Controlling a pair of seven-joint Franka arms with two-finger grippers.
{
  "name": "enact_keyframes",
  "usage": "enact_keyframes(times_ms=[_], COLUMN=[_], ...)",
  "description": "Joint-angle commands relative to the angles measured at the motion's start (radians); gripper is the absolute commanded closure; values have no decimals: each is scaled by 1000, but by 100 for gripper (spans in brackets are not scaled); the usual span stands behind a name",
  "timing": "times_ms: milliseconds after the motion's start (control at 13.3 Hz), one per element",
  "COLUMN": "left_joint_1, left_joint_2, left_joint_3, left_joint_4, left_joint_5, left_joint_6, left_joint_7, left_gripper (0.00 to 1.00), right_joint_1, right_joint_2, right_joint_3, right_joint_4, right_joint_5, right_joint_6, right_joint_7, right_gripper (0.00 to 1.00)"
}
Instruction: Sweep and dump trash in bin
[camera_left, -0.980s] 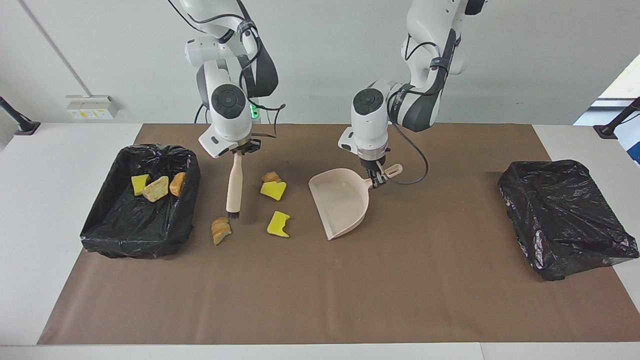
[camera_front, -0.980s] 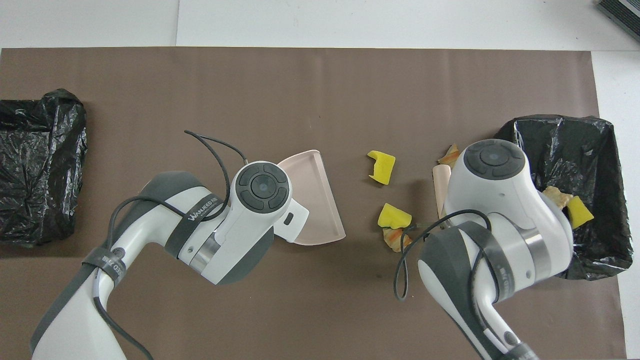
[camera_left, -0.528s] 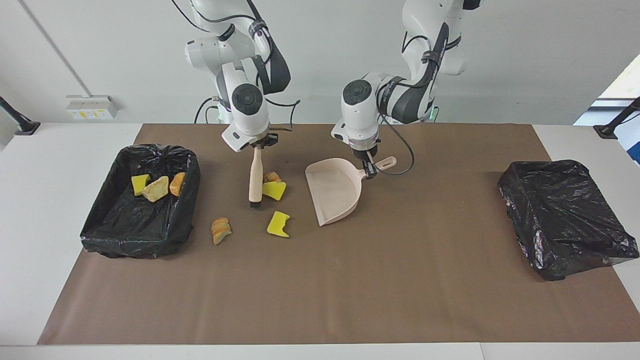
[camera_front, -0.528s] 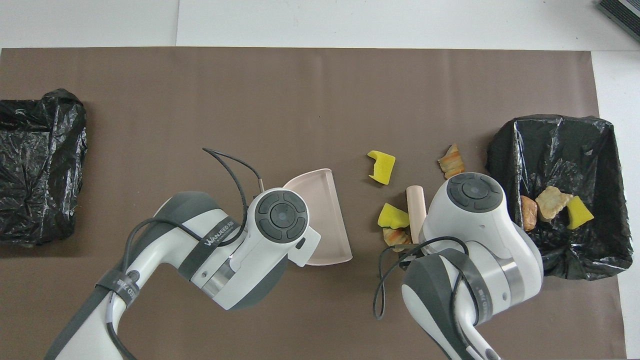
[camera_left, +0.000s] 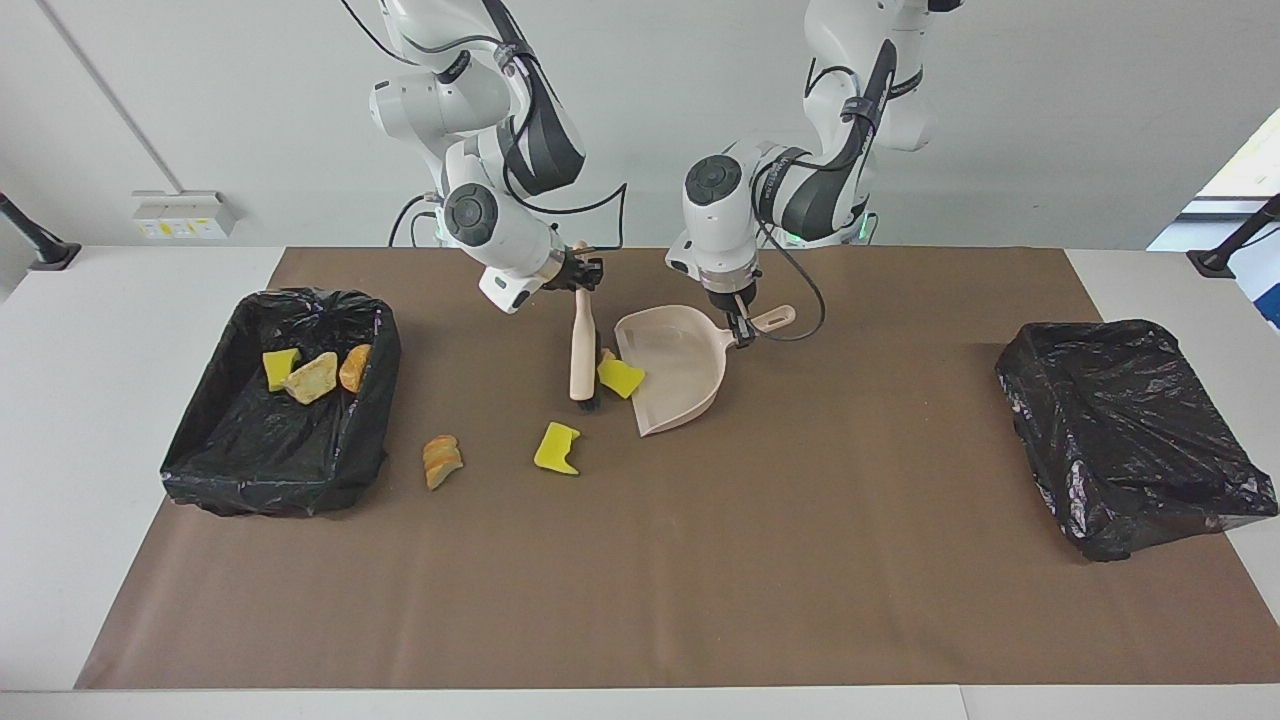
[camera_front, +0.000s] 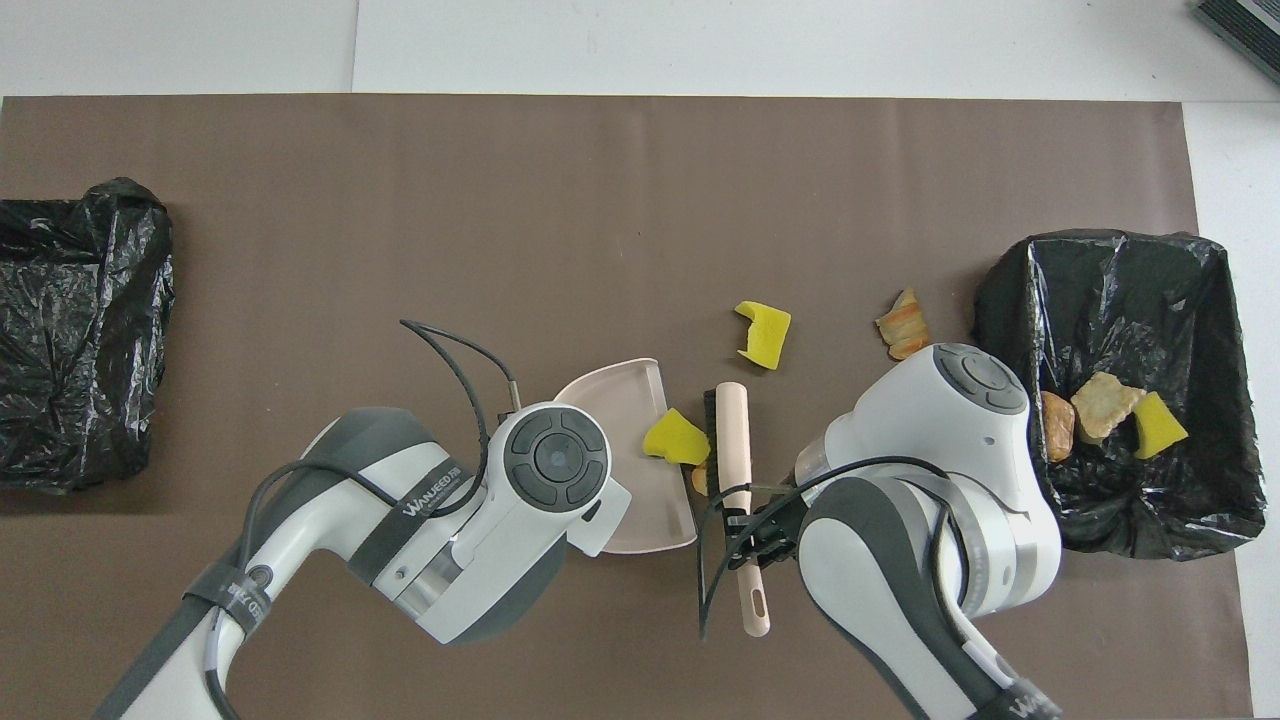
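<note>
R pincer (camera_left: 583, 274), clenched on the brush (camera_left: 581, 350) handle, has swung the brush across toward the L arm's end, pushing a yellow wedge (camera_left: 620, 378) to the dustpan (camera_left: 675, 365) mouth; it now overlaps the pan's lip, w/ an orange chunk (camera_front: 699, 478) just beside the bristles, mostly hidden. L pincer (camera_left: 741, 330), clenched on the pan handle, has shifted the pan closer to the robots. So first two scraps are nearly loaded; prob. one more nudge seats them. Not yet swept: a 2nd yellow wedge (camera_left: 556, 448) and a bread chunk (camera_left: 441, 460) on the surface, farther from the robots. Three scraps already lie in the bin (camera_left: 240, 470) at the R arm's end; another bin (camera_left: 1130, 440) sits at the L arm's end.
</note>
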Motion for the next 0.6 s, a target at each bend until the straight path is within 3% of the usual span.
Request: enact_keyframes(times_ms=[0, 75, 226, 377, 528], left_joint_1=[-3, 0, 0, 0, 0], left_joint_2=[-36, -34, -34, -34, -34], left_joint_3=[8, 8, 8, 9, 9], left_joint_4=[-45, -45, -45, -45, -49], left_joint_5=[22, 24, 22, 22, 22], left_joint_6=[20, 31, 34, 32, 36], left_joint_7=[-6, -6, -5, -5, -5], left_gripper=[100, 100, 100, 100, 100], right_joint_1=[-7, -16, -40, -91, -110], right_joint_2=[-11, -9, -24, -35, -22], right_joint_3=[0, 0, -11, -16, -16], right_joint_4=[-11, -8, 40, 113, 140], right_joint_5=[170, 233, 229, -3, -268], right_joint_6=[8, 1, -44, -128, -101], right_joint_7=[-62, -78, -69, -15, -19], right_gripper=[100, 100, 100, 100, 100])
